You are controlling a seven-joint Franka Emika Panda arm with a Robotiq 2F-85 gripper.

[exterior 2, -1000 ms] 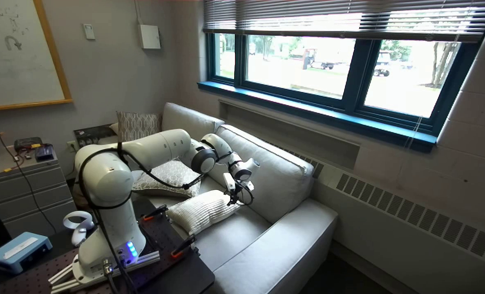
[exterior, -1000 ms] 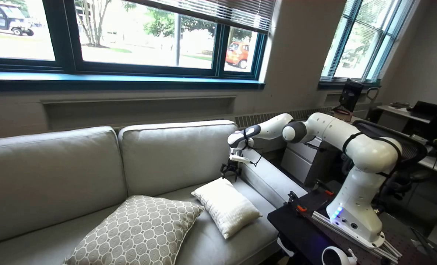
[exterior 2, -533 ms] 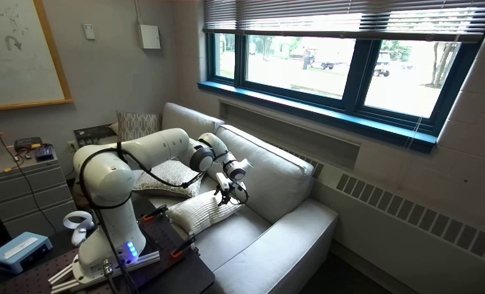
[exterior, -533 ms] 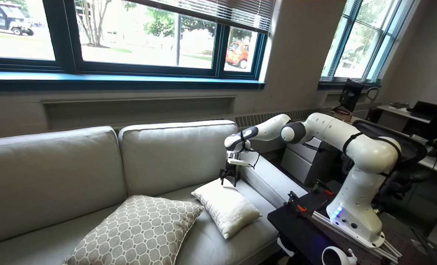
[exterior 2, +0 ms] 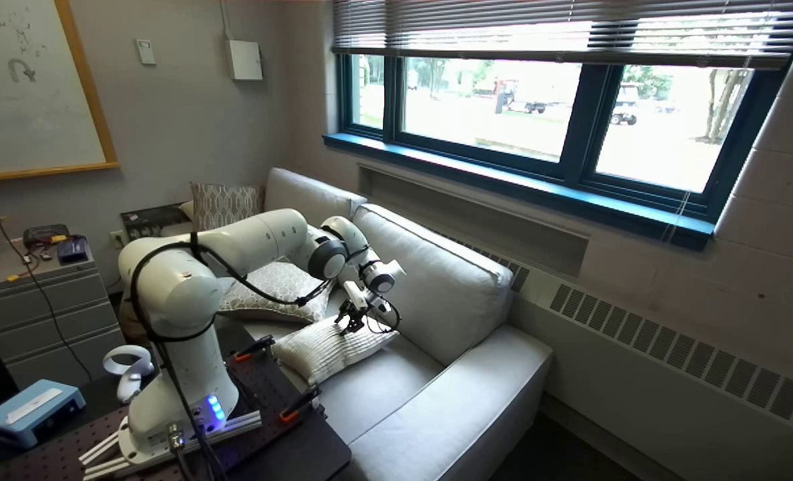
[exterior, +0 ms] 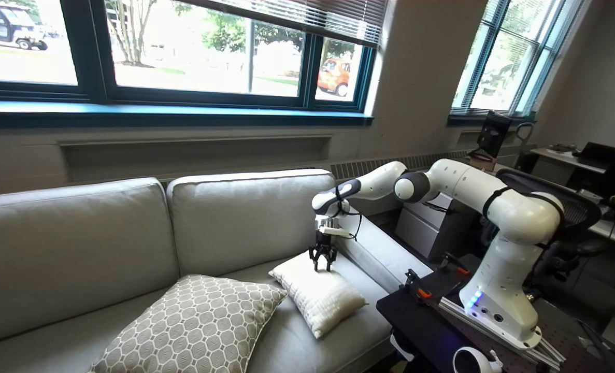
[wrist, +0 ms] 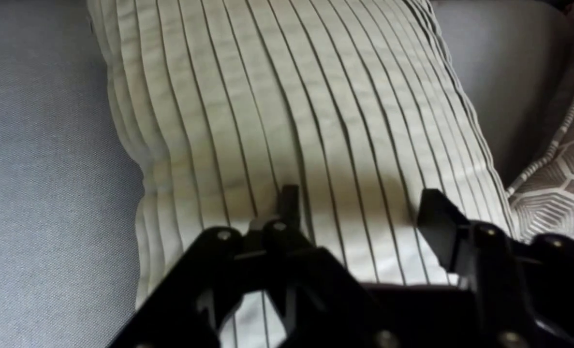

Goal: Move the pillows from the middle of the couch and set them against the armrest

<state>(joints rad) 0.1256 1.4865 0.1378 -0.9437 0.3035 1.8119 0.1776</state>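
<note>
In an exterior view, I record that the fingers (exterior: 316,265) have travelled over the last second from the far corner of the white pillow (exterior: 323,298) to a place above its far half, tips pointing down. The pillow shows no evident shift: it lies beneath the fingers on the couch surface (exterior: 291,348), apart from the armrest (exterior: 377,251), which stands to their right in that picture. The patterned pillow (exterior: 198,321) lies to their left, farther still from the armrest.

In an exterior view, the fingers (exterior 2: 351,323) now stand nearer the middle of the white pillow (exterior 2: 323,351); a bare strip of couch surface separates it from the armrest (exterior 2: 466,404).

In the wrist view, I find the fingers (wrist: 289,203) released: tips spread, nothing held between them, the ridged cover of the white pillow (wrist: 296,106) beneath. Whether they touch it I cannot tell. An edge of the patterned pillow (wrist: 557,212) shows to their right.

I judge this to be alignment ahead of a grasp, with neither pillow yet set against the armrest. Next I should close on a fold of cover; a shallow pinch may slip on soft fabric.
</note>
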